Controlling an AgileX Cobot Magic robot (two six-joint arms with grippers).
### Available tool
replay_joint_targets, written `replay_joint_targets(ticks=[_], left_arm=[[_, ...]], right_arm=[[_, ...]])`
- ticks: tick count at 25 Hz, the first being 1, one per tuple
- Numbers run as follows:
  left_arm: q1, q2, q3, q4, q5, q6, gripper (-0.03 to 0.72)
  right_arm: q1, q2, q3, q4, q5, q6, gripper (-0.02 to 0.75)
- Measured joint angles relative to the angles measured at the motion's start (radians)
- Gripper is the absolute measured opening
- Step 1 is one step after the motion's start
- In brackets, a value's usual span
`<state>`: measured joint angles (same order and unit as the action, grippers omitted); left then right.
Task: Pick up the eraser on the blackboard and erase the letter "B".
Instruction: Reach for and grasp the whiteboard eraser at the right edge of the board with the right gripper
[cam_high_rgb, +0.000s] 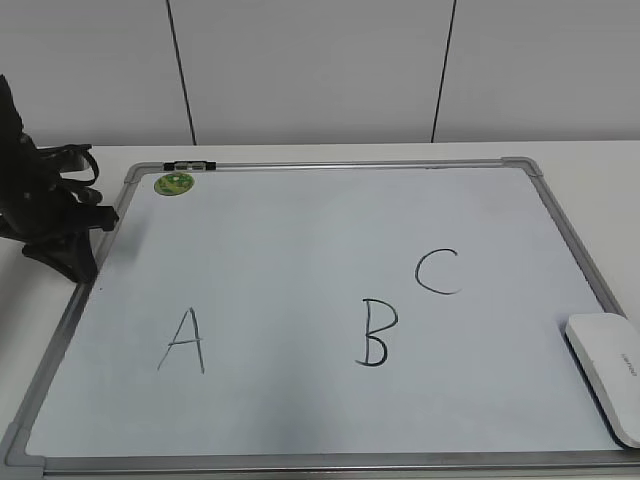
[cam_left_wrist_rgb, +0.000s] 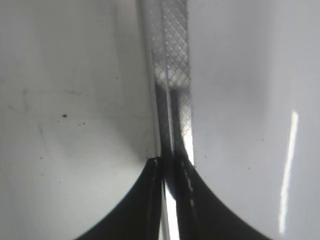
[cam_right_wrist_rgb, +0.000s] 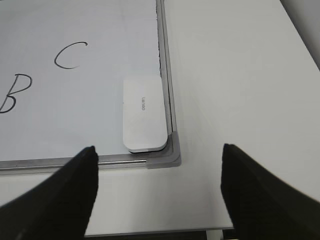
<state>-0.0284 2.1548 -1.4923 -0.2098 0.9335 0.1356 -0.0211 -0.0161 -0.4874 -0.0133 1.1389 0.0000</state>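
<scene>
Exterior: eraser (cam_high_rgb: 607, 376) lies flat at the blackboard (cam_high_rgb: 300, 463)'s near right corner, well right of the letter "B" (cam_high_rgb: 376, 333); left end effector (cam_high_rgb: 62, 255) sits at the board's left frame, likely steadying it.
Left wrist: fingers nearly closed over the frame rail.
Right wrist: right end effector (cam_right_wrist_rgb: 157, 192) spread wide, empty, near the eraser (cam_right_wrist_rgb: 143, 113), unseen from outside.

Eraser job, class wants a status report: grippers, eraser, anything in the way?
Right gripper open, empty. Left gripper shut at board frame. Eraser untouched in blackboard corner. Letter "B" intact, nothing blocking.
</scene>
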Motion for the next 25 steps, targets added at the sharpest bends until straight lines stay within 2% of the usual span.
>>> replay_joint_targets(ticks=[6, 12, 16, 19, 21, 25], left_arm=[[0.000, 0.005, -0.008, 0.000, 0.007, 0.000, 0.034], [0.000, 0.005, -0.010, 0.000, 0.009, 0.000, 0.034], [0.000, 0.005, -0.010, 0.000, 0.009, 0.000, 0.034], [0.000, 0.005, -0.012, 0.000, 0.009, 0.000, 0.034], [0.000, 0.005, -0.012, 0.000, 0.009, 0.000, 0.034], [0.000, 0.005, -0.012, 0.000, 0.009, 0.000, 0.034]], right_arm=[[0.000, 0.020, -0.044, 0.000, 0.002, -0.019, 0.545], [0.000, 0.266, -0.131, 0.059, -0.027, -0.023, 0.477], [0.000, 0.409, -0.131, 0.066, -0.097, -0.025, 0.473], [0.000, 0.517, -0.139, 0.072, -0.128, -0.060, 0.538], [0.000, 0.607, -0.141, 0.092, -0.152, -0.089, 0.629], [0.000, 0.778, -0.141, 0.130, -0.180, -0.138, 0.660]])
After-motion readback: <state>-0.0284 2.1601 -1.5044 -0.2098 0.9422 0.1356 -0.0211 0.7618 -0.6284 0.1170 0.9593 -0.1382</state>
